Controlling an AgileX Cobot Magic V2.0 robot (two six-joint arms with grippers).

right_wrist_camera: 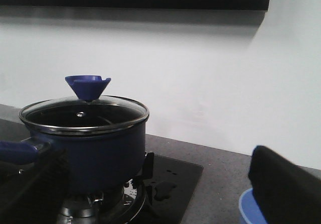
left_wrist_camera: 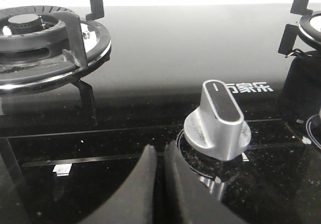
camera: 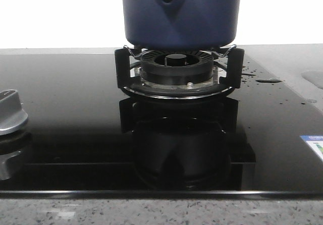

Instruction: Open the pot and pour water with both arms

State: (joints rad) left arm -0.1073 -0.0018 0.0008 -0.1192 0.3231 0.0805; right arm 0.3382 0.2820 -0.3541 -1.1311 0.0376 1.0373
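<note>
Black glass hob (left_wrist_camera: 165,48), left fingers (left_wrist_camera: 145,184) nearly closed, empty, right fingers (right_wrist_camera: 281,189) spread.

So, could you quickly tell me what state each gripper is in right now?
Left gripper: jaws shut, holding nothing, beside the silver knob.
Right gripper: jaws open, empty, apart from the pot.

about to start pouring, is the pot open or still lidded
Lidded: the glass lid with its blue knob sits on the pot.
</note>
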